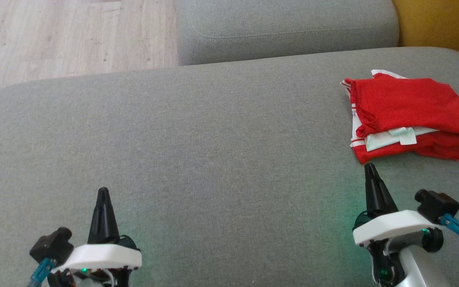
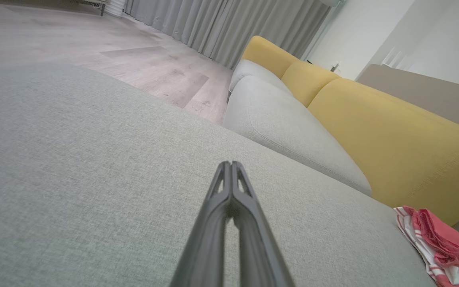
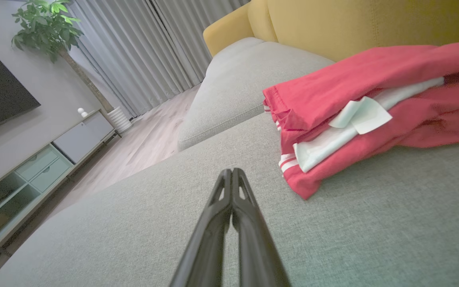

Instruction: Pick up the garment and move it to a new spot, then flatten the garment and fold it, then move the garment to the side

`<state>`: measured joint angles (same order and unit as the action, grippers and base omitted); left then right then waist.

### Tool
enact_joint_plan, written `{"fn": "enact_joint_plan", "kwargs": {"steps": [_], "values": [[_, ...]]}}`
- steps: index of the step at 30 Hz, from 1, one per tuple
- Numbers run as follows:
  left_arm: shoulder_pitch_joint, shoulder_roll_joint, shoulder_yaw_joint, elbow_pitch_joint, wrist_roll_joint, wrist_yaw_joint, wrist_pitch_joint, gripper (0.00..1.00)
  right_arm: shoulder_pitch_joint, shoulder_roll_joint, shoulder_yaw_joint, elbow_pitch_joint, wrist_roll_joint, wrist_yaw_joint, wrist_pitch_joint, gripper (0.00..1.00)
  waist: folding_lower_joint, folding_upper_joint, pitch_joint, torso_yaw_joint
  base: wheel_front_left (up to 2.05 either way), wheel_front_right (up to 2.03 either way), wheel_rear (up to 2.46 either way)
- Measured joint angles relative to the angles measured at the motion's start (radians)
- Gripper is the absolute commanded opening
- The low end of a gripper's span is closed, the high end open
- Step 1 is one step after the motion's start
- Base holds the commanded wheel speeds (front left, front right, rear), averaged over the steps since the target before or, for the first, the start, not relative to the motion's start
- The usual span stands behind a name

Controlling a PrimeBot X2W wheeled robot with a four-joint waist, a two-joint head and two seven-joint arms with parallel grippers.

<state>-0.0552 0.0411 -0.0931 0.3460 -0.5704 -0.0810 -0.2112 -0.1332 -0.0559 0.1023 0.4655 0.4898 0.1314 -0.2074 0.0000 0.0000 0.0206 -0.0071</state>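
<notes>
A red garment with white stripes and a pale label lies folded at the right end of the grey sofa seat. In the right wrist view the garment is just ahead and to the right of my fingertips. The garment peeks in at the lower right corner of the left wrist view. My right gripper is shut and holds nothing, its tip a little short of the garment's near edge. Far to the left, my left gripper is shut too, holding nothing, above bare cushion.
A second grey cushion adjoins the seat at the back, with a yellow backrest on the right. Wooden floor lies beyond the seat's far left edge. A TV cabinet, a plant and curtains stand across the room.
</notes>
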Motion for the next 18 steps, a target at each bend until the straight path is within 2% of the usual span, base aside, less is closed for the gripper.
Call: {"fn": "enact_joint_plan", "kwargs": {"steps": [18], "values": [[0.000, 0.000, 0.030, -0.012, -0.177, -0.008, 0.054, 0.00, 0.002, 0.000, -0.039, -0.031, 0.192, 0.000, 0.055, 0.00, 0.0001, 0.0000, -0.003, 0.001, 0.00, 0.00, 0.00]]}}
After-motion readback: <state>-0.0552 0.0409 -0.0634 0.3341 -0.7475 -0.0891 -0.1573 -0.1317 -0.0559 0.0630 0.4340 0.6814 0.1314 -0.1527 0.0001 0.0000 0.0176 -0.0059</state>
